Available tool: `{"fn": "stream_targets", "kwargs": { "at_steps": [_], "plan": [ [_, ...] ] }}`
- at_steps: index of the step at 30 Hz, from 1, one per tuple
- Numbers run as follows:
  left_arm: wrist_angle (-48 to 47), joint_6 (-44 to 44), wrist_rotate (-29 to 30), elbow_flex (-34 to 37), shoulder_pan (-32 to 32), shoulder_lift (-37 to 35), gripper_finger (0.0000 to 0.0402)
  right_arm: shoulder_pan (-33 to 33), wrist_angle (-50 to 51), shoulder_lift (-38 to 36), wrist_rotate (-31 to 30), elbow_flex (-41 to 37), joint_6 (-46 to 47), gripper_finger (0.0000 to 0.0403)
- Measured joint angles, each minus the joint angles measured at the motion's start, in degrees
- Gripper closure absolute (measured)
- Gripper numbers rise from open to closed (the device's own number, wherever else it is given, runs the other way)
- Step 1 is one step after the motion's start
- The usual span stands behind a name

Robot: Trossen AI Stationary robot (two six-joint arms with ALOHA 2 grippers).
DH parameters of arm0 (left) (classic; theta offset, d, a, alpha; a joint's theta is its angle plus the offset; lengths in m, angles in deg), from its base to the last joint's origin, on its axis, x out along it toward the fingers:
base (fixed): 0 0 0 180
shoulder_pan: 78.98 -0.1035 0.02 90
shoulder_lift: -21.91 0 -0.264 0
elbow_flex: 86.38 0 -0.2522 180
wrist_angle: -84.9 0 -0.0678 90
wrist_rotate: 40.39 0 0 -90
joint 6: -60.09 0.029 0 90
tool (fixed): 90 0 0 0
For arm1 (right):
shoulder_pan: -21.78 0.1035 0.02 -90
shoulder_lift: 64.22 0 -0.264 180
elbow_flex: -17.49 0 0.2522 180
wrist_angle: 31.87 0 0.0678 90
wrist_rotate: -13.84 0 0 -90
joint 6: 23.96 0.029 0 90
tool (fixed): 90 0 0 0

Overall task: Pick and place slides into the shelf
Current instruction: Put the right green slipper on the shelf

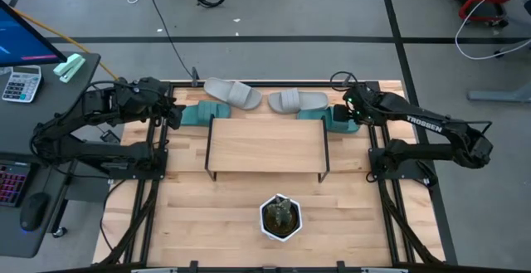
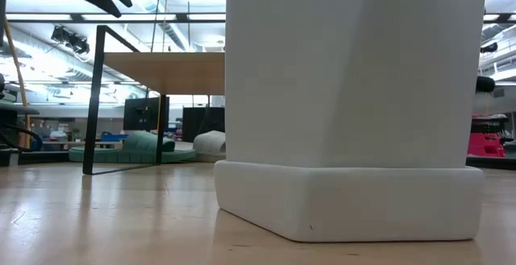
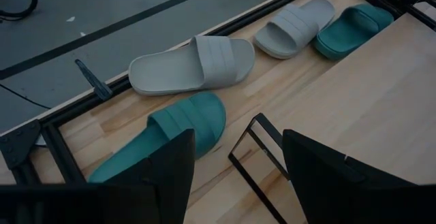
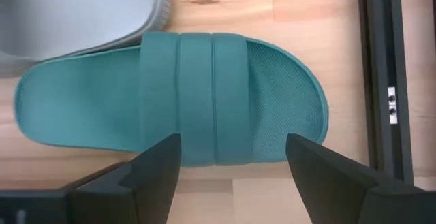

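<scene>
Four slides lie soles down along the table's far edge, behind the shelf (image 1: pixel 265 147): a teal one (image 1: pixel 197 113) at the left, two light grey ones (image 1: pixel 234 93) (image 1: pixel 297 101) in the middle, and a teal one (image 1: pixel 338 117) at the right. My left gripper (image 3: pixel 235 173) is open above the left teal slide (image 3: pixel 170 132), near the shelf's far left leg (image 3: pixel 252 152). My right gripper (image 4: pixel 231 157) is open over the right teal slide (image 4: pixel 170 98), its fingers still above it without touching it.
A white hexagonal planter (image 1: pixel 280 216) with a small plant stands near the table's near edge and fills most of the low view (image 2: pixel 347 104). Black frame rails (image 4: pixel 381 81) run along the table's sides and far edge. Bare wood lies between the shelf and the planter.
</scene>
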Motion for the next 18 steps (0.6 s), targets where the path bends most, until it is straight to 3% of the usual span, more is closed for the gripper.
{"fn": "stream_targets", "kwargs": {
  "at_steps": [18],
  "plan": [
    [-2.64,-0.09,0.02,0.0,0.0,0.0,0.0175,-3.42,-7.49,11.76,0.31,0.02,0.32,0.0133]
  ]
}}
